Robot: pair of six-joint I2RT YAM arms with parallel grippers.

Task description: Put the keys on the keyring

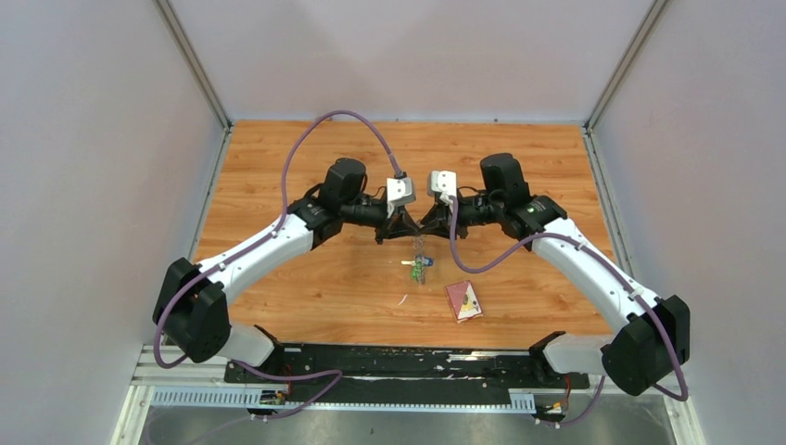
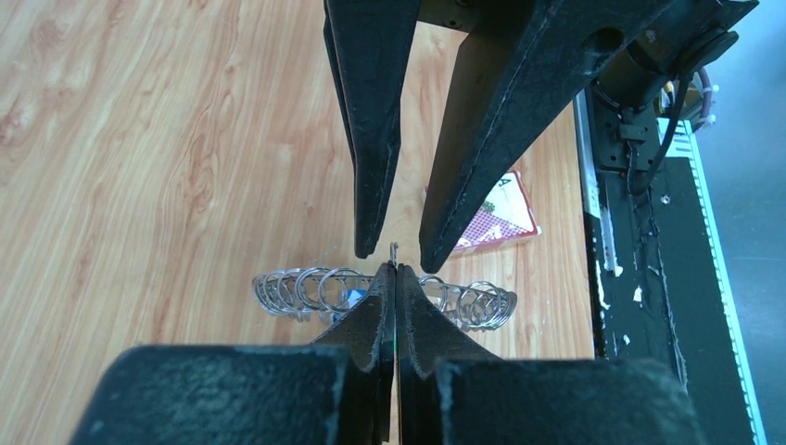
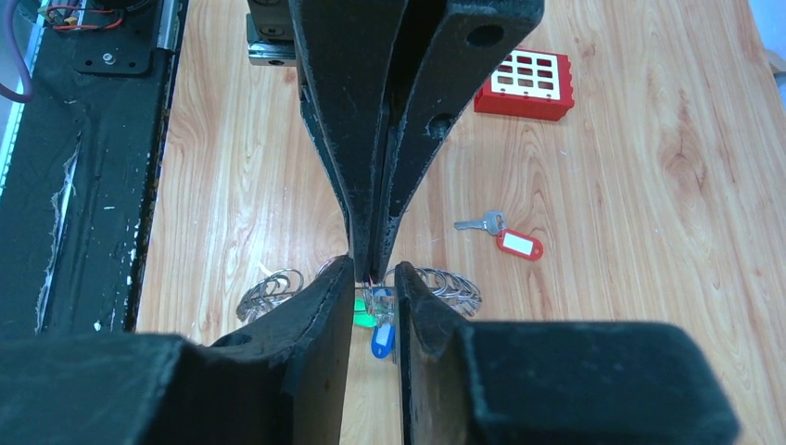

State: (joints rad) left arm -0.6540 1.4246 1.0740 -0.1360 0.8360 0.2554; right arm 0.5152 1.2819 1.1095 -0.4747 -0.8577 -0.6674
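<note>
Nearest the lens, the left end effector [image 2: 394, 269] has its fingers pressed flat together on a thin sliver of metal at the rim of the grey metallic keyring [image 2: 297, 292], and they hide its middle. Meeting it from 12 o'clock, the right end effector [image 3: 375, 269] stands a narrow gap apart, gripping nothing. A green-tagged key [image 3: 363, 318] and a blue-tagged key [image 3: 382, 338] show in that gap. From the right wrist a silvery red-tagged key [image 3: 505, 236] lies on the wooden tabletop [image 3: 649, 232] at 2 o'clock, with a red block with white squares [image 3: 524, 83] at 1 o'clock. Overhead, a maroon square card [image 1: 463, 299] lies at 5 o'clock.
</note>
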